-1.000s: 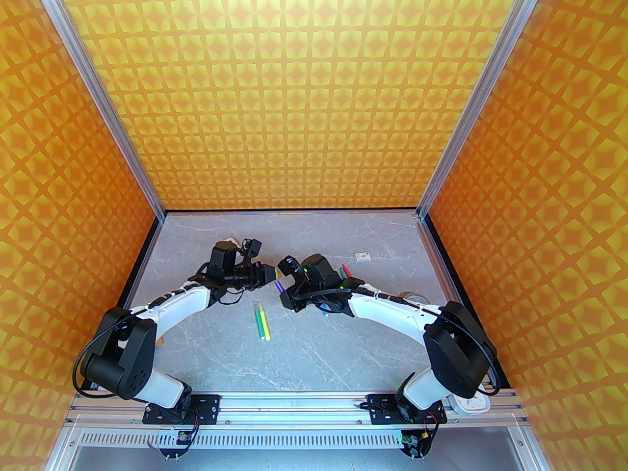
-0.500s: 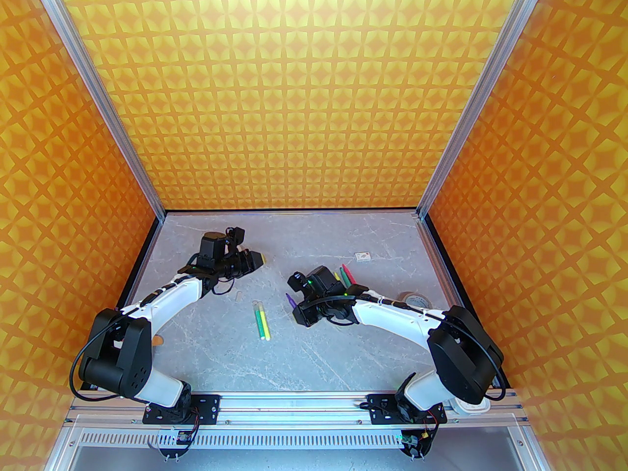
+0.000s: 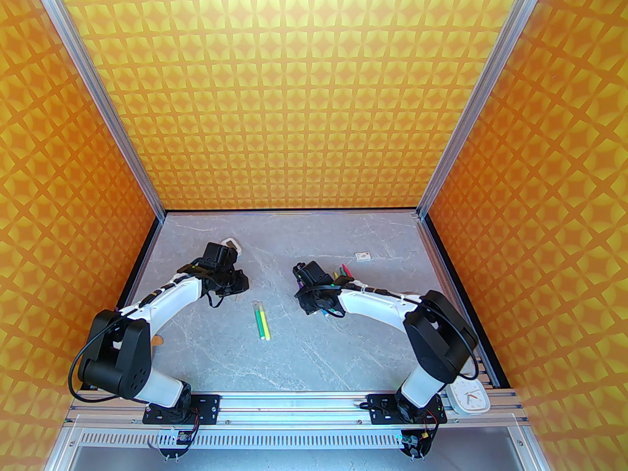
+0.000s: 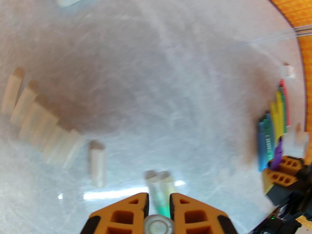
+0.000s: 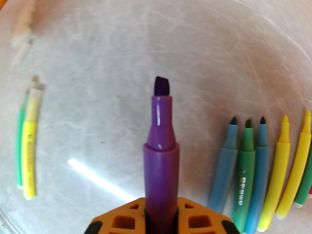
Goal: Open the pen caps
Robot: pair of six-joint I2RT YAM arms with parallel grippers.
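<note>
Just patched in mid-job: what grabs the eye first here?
The right gripper clamps an uncapped purple pen, chisel tip bare, beside a row of uncapped pens. The left gripper pinches a cap, near a row of loose caps; two capped pens lie mid-table.

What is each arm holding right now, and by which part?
Right gripper: the purple pen, uncapped, gripped by its barrel with the tip pointing away. Left gripper: a clear cap pinched between its fingers, seen end-on.
</note>
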